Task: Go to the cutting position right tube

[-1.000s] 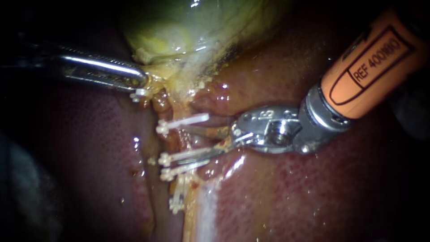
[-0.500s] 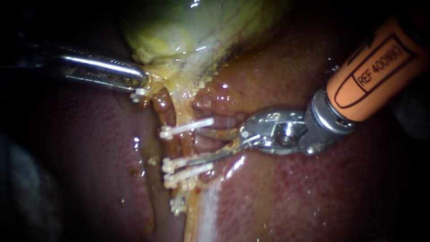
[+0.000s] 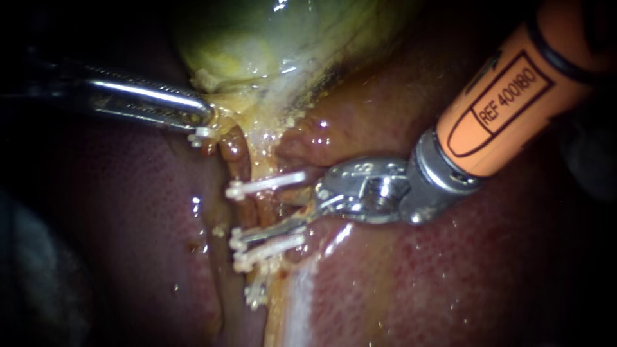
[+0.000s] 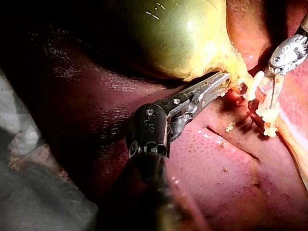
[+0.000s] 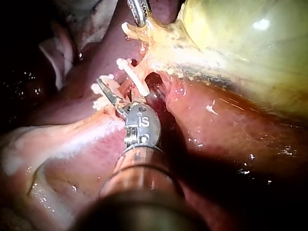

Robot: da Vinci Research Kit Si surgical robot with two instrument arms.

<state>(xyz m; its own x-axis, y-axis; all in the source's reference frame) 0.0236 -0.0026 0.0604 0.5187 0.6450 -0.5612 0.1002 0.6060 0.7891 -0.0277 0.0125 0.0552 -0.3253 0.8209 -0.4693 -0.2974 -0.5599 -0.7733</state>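
1. My left instrument [image 3: 203, 118]: jaws clamped on the gallbladder [image 3: 257, 45] at its neck.
2. My right instrument [image 3: 283, 212]: jaws narrowly apart, straddling the tube [image 3: 260, 207].
3. Tube lies on the liver [image 3: 418, 276]; I see the jaws between the upper clip [image 3: 267, 184] and the lower clips [image 3: 270, 243].

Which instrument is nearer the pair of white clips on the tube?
Right. The right instrument, jaws open, reaches the tube right beside the clip pair; the left instrument is farther off, at the base of the gallbladder.

Yellow-green gallbladder [image 3: 270, 38], glistening red liver [image 3: 450, 283], white clips [image 3: 265, 185]
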